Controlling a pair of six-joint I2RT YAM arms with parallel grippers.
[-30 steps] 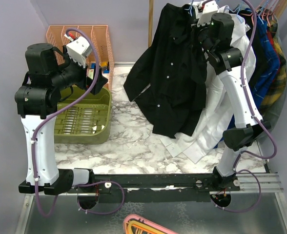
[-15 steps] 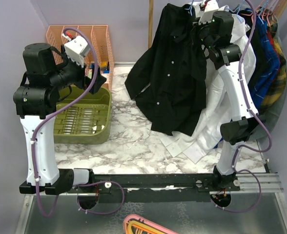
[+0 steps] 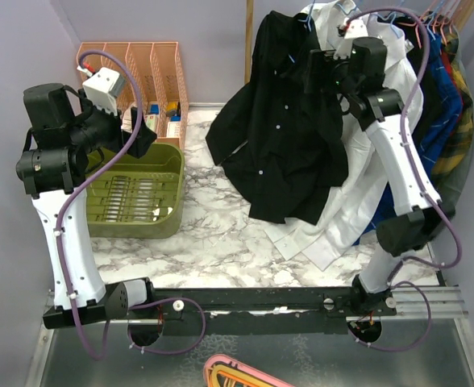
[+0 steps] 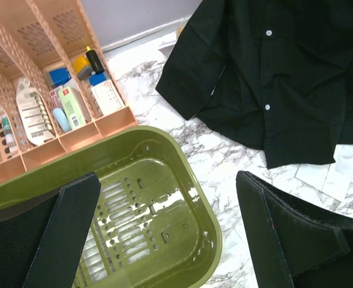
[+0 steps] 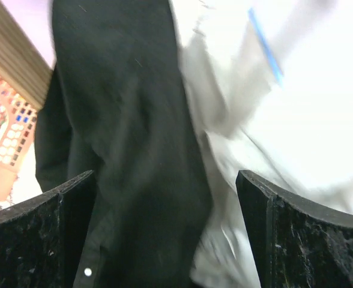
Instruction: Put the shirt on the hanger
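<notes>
Black shirt: one. Olive basket: one. Pink mesh organiser: one. Arms: two, left arm, right arm. White shirts, plaid garments: overlapping, count unclear.

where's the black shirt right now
In the top view the shirt hangs at the back, right of centre, against the white shirts, its hem over the table to the right of the green tray.

Shows the shirt hanging beside white shirts, hem over the marble bench, with the right tool at its shoulder.
</notes>
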